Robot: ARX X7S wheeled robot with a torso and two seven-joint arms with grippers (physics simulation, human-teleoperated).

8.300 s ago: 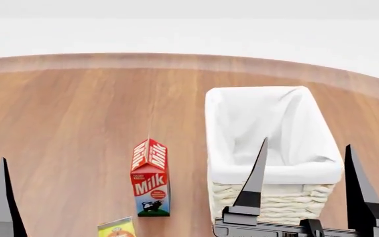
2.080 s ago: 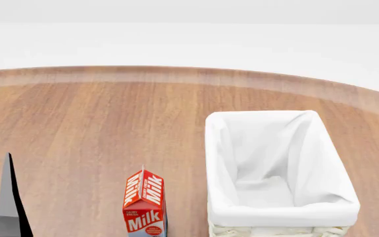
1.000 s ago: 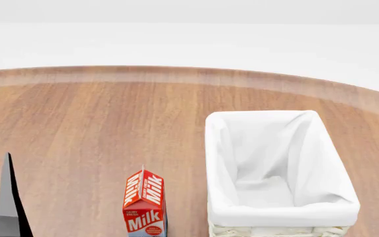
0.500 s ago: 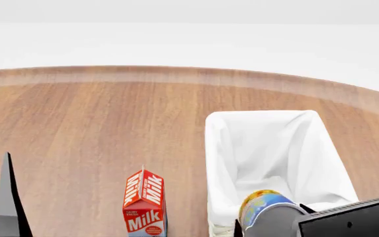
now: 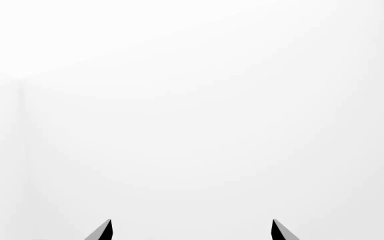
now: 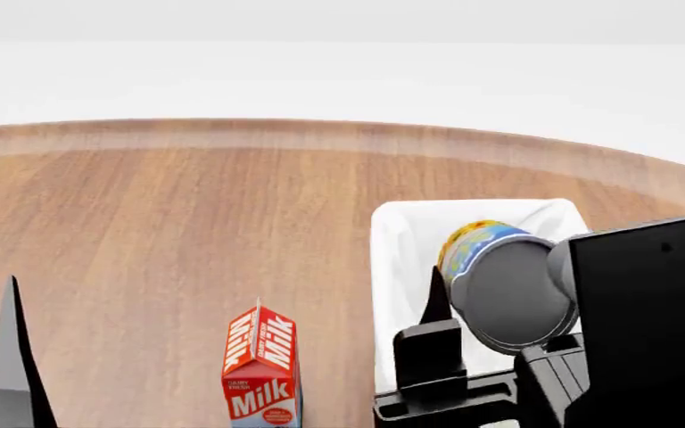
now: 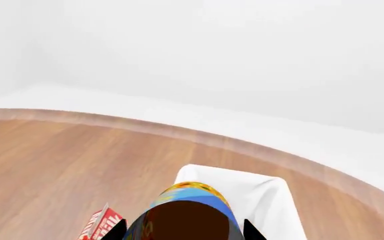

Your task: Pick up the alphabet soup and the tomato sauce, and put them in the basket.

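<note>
The alphabet soup, a blue-labelled can with an orange-yellow picture, hangs tilted over the basket, its silver end towards the head camera. My right gripper is shut on the can. In the right wrist view the can fills the gap between the two fingers of the right gripper, with the white-lined basket just beyond. My left gripper is open and holds nothing, facing a white wall; one of its fingers shows at the near left of the head view. The tomato sauce is out of view.
A red milk carton stands on the wooden table just left of the basket, also seen as the milk carton beside the can. The table's rounded far edge meets a white floor.
My right arm has come up into the head view with the alphabet soup and carried it higher and farther over the basket. The left finger and milk carton have not moved.
</note>
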